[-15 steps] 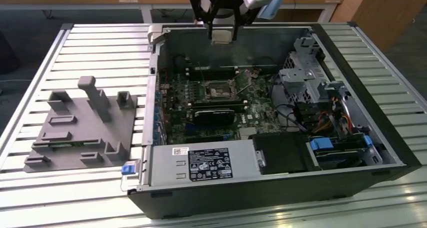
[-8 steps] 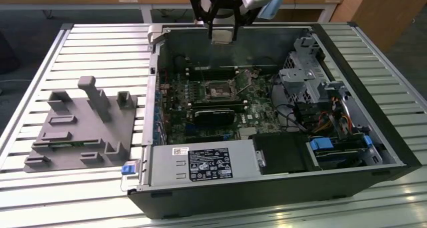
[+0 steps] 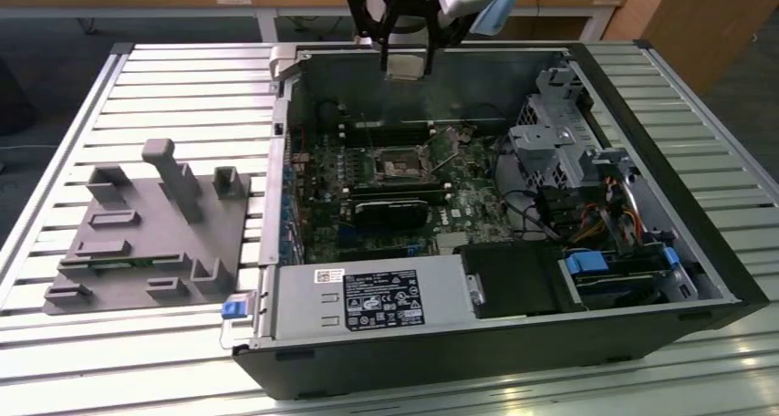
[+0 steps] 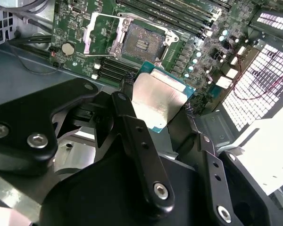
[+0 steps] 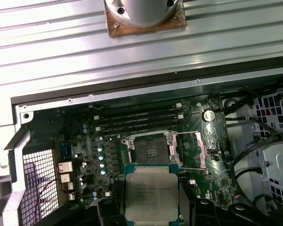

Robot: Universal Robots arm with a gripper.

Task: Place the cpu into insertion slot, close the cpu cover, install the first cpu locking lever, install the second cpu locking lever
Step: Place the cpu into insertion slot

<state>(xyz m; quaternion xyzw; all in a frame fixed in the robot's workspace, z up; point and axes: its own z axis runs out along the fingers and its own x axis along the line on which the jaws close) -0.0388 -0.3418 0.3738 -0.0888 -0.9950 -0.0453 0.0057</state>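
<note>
Second wrist view: pinches the cpu (image 4: 153,96) flat in the gripper (image 4: 156,113), well above the board (image 4: 75,19); hangs short of the insertion slot (image 4: 139,42) ahead, cpu cover (image 4: 100,35) apparently flipped open beside it.

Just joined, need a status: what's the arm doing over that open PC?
The gripper holds the cpu between its fingers, up above the open computer case. The cpu is not seated yet: the insertion slot on the green board lies bare, apart from the chip. The cpu cover stands swung open beside the slot.
</note>
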